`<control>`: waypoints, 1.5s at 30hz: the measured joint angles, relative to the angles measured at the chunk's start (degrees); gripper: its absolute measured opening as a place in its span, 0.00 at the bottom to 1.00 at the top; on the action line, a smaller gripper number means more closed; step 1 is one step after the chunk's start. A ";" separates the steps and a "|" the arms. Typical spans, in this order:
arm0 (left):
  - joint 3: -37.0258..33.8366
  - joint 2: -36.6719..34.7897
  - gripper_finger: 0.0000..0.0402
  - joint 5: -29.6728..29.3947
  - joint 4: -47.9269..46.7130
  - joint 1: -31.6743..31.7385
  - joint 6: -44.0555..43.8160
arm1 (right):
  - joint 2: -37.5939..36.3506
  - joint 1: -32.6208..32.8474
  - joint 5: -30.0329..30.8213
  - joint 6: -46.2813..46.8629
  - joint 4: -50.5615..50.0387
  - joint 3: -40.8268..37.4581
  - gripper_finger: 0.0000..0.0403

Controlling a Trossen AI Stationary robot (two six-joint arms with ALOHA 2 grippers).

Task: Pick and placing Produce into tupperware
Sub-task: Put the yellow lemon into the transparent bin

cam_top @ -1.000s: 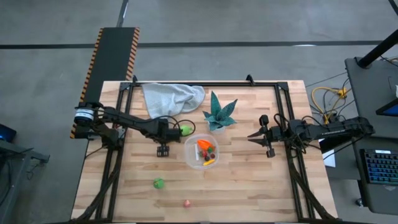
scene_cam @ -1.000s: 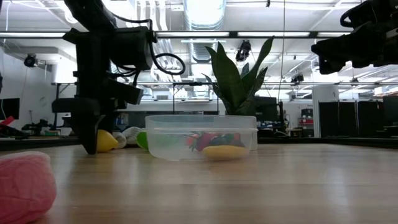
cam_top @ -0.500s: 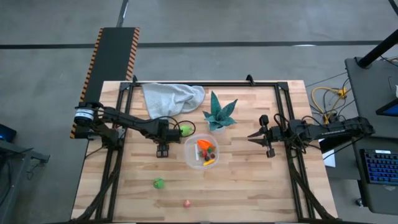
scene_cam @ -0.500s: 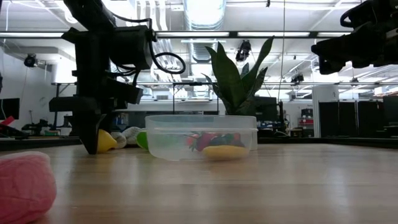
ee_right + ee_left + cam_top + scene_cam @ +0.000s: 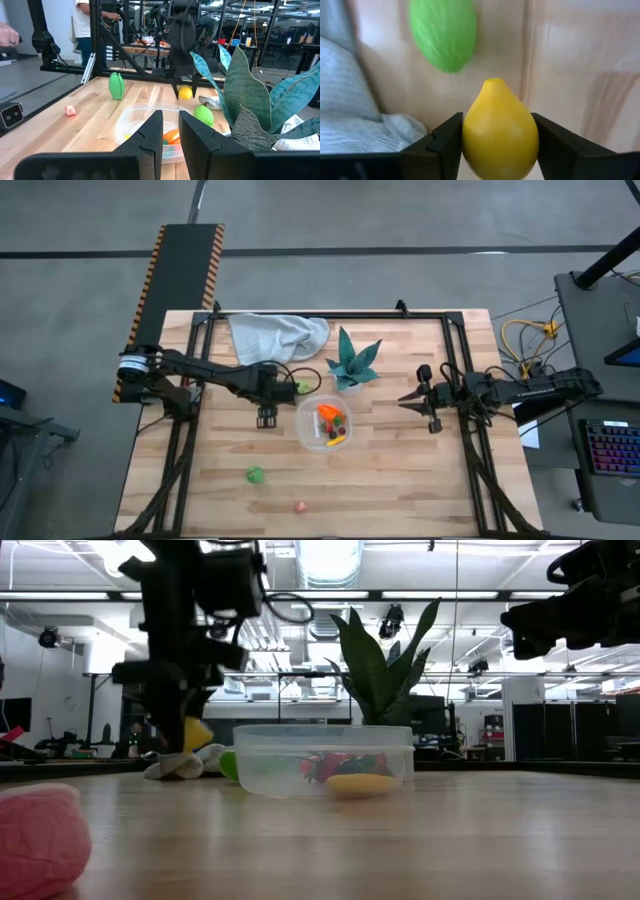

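Observation:
My left gripper (image 5: 497,127) is shut on the yellow lemon (image 5: 500,135) and hangs above the table left of the tupperware (image 5: 303,423), seen in the low view as left gripper (image 5: 185,735) with lemon (image 5: 198,731). The round clear tupperware (image 5: 325,762) holds orange, red, yellow and dark pieces. A green piece (image 5: 302,387) lies on the wood beside the cloth. Another green piece (image 5: 256,474) and a pink bit (image 5: 300,506) lie nearer the near edge. My right gripper (image 5: 402,399) waits right of the tupperware, level, fingers a narrow gap apart (image 5: 171,125). My left gripper pinches the lemon between its two fingers, one on each side of its wide middle (image 5: 470,137). The fingers come from above, pointing down. The lemon's pointed end (image 5: 493,82) sticks out past the fingertips. In the low view it hangs clear of the table.
A teal spiky-leaved plant (image 5: 353,362) stands just beyond the tupperware. A pale grey-blue cloth (image 5: 275,335) lies bunched at the far left, close to the left gripper. Bare wood stretches along the near half of the table (image 5: 400,480).
My left gripper has risen and shifted toward the tupperware, now shut on the lemon. The lemon, which sat at table level a second ago, is now lifted clear. The right arm has kept still.

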 joint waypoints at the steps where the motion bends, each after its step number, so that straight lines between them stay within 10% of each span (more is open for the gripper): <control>1: 0.97 -0.22 0.45 -0.01 -0.18 -0.09 0.12 | -0.05 0.02 0.00 0.00 -0.07 0.00 0.13; 45: 13.47 16.15 0.56 2.83 17.00 -5.04 16.75 | -0.08 0.01 0.02 0.00 -0.86 0.00 0.13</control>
